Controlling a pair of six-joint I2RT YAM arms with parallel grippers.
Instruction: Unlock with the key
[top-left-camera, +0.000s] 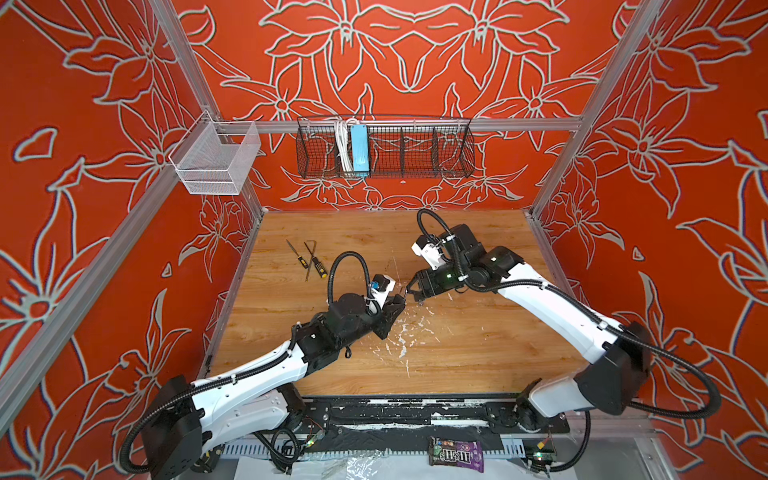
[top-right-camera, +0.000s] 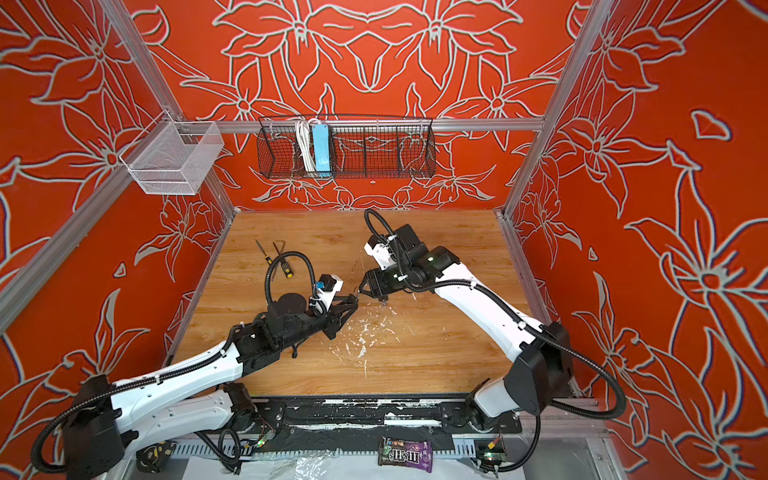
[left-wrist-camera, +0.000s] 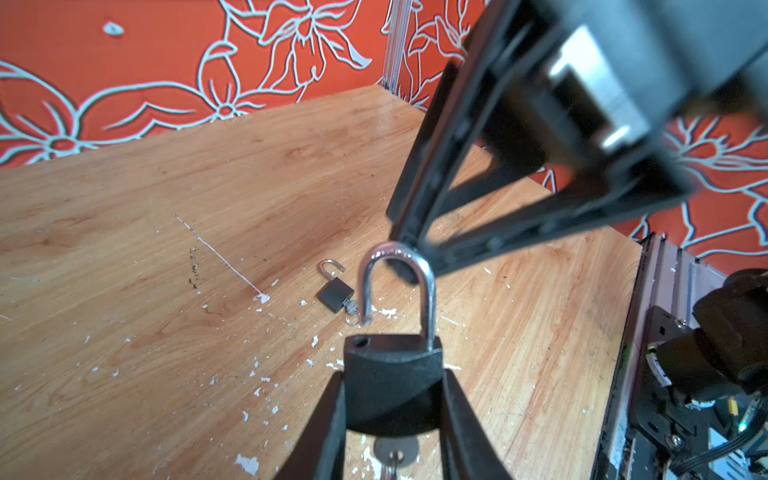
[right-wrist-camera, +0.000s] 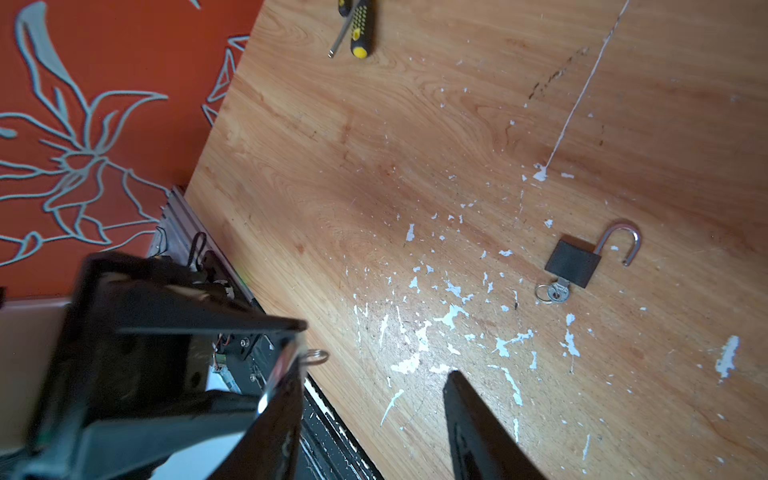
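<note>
1. Padlock (left-wrist-camera: 395, 361) is clamped by its body in the left gripper (left-wrist-camera: 392, 376) and held off the counter (left-wrist-camera: 166, 249). Its shackle points toward the right gripper (top-left-camera: 412, 292).
2. Shackle (left-wrist-camera: 428, 291) is popped: one leg is seated in the body, the free leg is clear of its hole. Reads as unlocked.
3. Key (left-wrist-camera: 395, 453) sits in the keyway under the body, its head showing between the left fingers. Nothing grips it.
4. Right gripper: jaws stand apart in its wrist view, clamped on nothing. One fingertip is right at the shackle's crown; touching or just beside, can't tell through the blur.
5. Second padlock (right-wrist-camera: 572, 262) lies flat on the counter, well apart from both grippers. Its shackle is swung open and the second key (right-wrist-camera: 557, 293) is in its keyway.
6. Progress call: the core unlock step looks complete on both locks. What's left, by my read, is maybe swinging the held shackle fully clear, then setting the padlock down and releasing it.
7. Risk: pressure from the right fingertip on the crown could push the free leg back into its hole and re-latch it.
</note>
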